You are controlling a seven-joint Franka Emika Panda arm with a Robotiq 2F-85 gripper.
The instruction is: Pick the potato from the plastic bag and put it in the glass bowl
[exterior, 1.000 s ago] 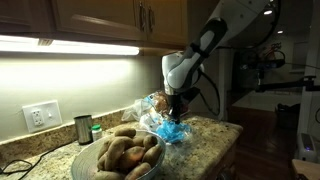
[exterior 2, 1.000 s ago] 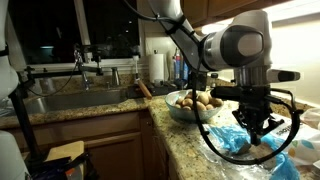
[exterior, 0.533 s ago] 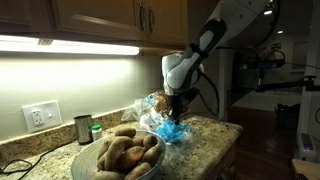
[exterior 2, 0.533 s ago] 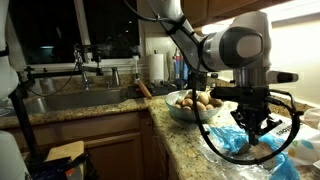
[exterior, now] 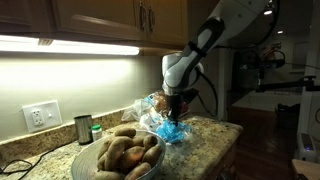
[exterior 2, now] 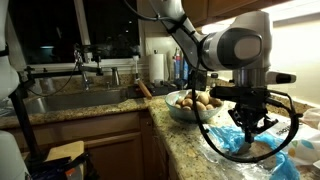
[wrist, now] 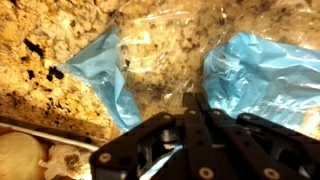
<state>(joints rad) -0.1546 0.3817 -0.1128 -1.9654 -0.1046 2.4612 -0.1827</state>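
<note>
Pincer (wrist: 190, 108) jaws are shut tight, tips together, poised just over the crinkled plastic bag (wrist: 250, 70), which lies on the granite tabletop (exterior: 205, 135) beside the glass bowl (exterior: 78, 160). No potato shows between the jaws, and whether they nip the plastic film cannot be told. The bowl already holds a heap of potatoes (exterior: 125, 150), but the potato meant for it cannot be made out inside the bag, where only clear film and blue patches over speckled stone are visible in the wrist view. By my judgement the pick itself is not yet secured, so the lift, the carry to the bowl and the release are all left. Against the earlier frames almost nothing differs: the jaws were closed over the bag then too, and only a slight shift of the pincer shows in an exterior view
</note>
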